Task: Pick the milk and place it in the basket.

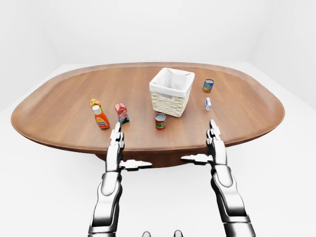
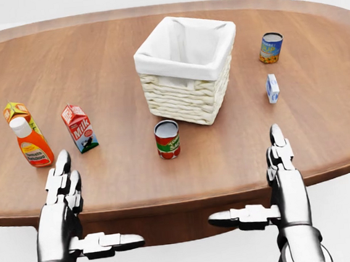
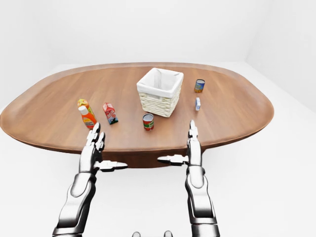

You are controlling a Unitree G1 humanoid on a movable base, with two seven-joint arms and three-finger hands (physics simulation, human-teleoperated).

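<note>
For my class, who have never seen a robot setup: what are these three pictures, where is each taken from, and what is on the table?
These are simulator renders from three cameras on a humanoid robot's head, all looking out over its own arms. The left robot hand and right robot hand hover open at the near edge of the wooden table, holding nothing. On the table stand a lined wicker basket, a milk carton, an orange bottle with another carton behind it, two cans and a small blue-and-white carton.

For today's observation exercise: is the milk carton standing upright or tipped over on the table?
Upright. The milk carton stands on its base on the table, gabled top uppermost, left of the basket in the head view.
</note>
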